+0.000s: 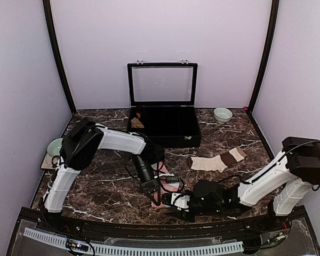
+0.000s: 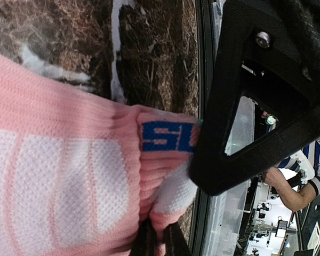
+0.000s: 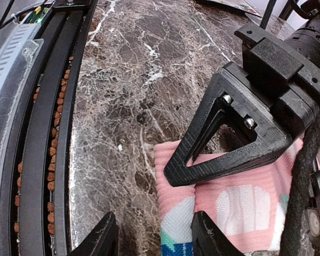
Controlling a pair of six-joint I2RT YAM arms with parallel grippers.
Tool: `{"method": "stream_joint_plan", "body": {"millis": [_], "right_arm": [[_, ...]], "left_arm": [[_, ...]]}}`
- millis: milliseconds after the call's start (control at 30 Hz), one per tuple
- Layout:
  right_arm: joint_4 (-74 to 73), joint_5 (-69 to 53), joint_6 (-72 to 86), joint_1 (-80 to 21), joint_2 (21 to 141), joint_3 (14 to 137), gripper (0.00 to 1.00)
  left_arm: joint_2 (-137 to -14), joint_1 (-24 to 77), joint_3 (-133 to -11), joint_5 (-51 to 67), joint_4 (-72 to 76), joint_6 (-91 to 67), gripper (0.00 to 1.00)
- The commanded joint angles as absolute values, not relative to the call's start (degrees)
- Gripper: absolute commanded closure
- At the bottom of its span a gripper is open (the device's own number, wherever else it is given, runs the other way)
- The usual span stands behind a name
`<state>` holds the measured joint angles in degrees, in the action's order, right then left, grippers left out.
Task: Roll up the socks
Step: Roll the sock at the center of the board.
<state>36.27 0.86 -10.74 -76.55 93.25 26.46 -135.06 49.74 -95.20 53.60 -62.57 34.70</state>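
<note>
Marble tabletop (image 1: 106,186), pink sock (image 3: 240,208) near its front edge.
A fold is pinched in the left gripper (image 2: 160,242); the sock's end is flanked by the parted right gripper (image 3: 152,240).

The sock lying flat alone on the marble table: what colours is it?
Cream-beige fabric sock with dark brown bands; clearest in the top external view.

The pink sock (image 2: 69,176), white-patched and bunched at one end, lies near the counter's (image 1: 106,186) front edge. The cream-beige sock (image 1: 213,161), brown-banded, lies flat, well apart.
</note>
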Motion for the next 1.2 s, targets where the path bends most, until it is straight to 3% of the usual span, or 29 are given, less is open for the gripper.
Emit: {"method": "stream_joint_plan", "body": {"millis": [0,267,433,500,567,800,1167], "right_arm": [[41.6,3.65,-13.26,-76.9,95.89,27.88,0.53],[42.61,6.02,-13.96,-76.82,99.3,27.96,0.6],[42.19,5.91,-12.61,-76.6,101.02,27.21,0.82],[41.43,5.69,-12.08,-76.54,101.75,27.32,0.94],[40.49,4.73,-11.27,-76.32,102.19,27.29,1.0],[40.15,0.9,-5.28,-74.86,103.83,24.47,1.0],[38.05,-8.47,6.38,-70.24,103.27,20.13,1.0]], "left_arm": [[-139.53,49.48,-94.6,38.9,-58.19,33.36,1.0],[-140.31,49.48,-95.75,37.27,-58.35,32.46,1.0],[-140.22,49.48,-96.59,37.02,-58.87,32.61,0.99],[-140.12,49.48,-96.94,36.77,-58.97,32.49,0.96],[-139.94,49.48,-97.12,36.63,-58.72,32.19,0.91],[-134.98,48.78,-94.14,34.99,-56.76,31.35,0.54],[-115.31,46.85,-81.0,28.55,-46.39,29.02,0.48]]}}
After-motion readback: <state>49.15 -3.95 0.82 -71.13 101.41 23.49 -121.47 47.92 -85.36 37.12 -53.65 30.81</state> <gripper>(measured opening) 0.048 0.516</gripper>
